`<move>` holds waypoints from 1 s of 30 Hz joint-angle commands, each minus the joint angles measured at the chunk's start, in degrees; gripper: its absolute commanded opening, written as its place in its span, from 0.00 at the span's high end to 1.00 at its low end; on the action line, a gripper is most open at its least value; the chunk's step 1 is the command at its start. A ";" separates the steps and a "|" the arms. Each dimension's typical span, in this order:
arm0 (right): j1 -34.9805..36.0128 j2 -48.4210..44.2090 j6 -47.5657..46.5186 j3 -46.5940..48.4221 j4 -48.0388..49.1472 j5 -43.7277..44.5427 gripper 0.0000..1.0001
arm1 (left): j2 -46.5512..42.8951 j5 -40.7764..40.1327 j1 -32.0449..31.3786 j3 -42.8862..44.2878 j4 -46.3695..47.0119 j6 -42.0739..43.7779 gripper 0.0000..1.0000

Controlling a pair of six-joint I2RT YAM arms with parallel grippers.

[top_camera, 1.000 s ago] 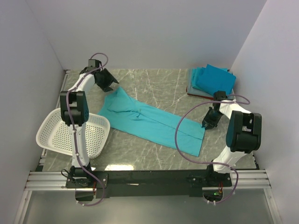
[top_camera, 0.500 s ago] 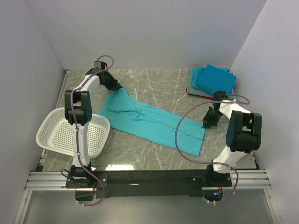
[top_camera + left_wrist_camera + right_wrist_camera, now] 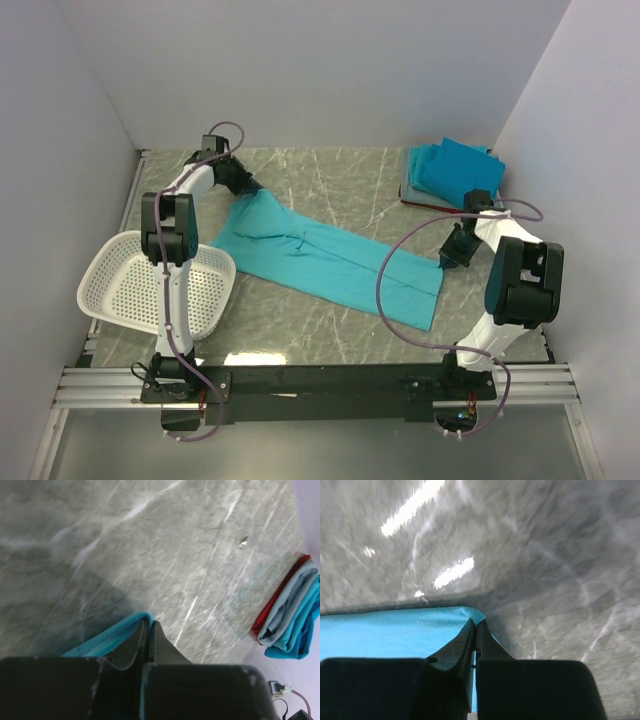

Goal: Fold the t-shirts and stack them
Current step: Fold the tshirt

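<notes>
A teal t-shirt lies folded lengthwise in a long band across the grey marble table. My left gripper is shut on its far left corner; in the left wrist view teal hem runs between the closed fingers. At the band's right end my right gripper is shut on the other corner, and the right wrist view shows teal cloth pinched at the fingertips. A stack of folded t-shirts, teal over pale blue and red, sits at the far right and shows as the stack in the left wrist view.
A white perforated basket stands at the near left beside the left arm. Grey walls close in the table on three sides. The black rail with both arm bases runs along the near edge.
Both grippers closed on the shirt's corners. The left one came down from above the far left corner onto it. The right one shifted slightly, pulling its end of the shirt a little to the right.
</notes>
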 commanded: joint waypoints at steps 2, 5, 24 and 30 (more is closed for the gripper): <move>-2.63 -2.02 0.74 3.75 -0.90 2.36 1.00 | 1.39 5.03 0.15 4.24 6.70 -0.08 1.00; -3.77 -1.85 0.65 4.89 -1.34 2.71 1.00 | 2.27 6.88 0.15 4.77 9.60 -1.04 1.00; -6.94 -2.11 1.53 6.30 -2.04 3.42 1.00 | 3.07 -1.99 0.32 4.33 5.40 -0.61 0.89; -7.03 -2.28 1.09 5.86 -1.78 2.63 1.00 | 2.99 -5.15 0.15 9.34 0.56 3.69 0.55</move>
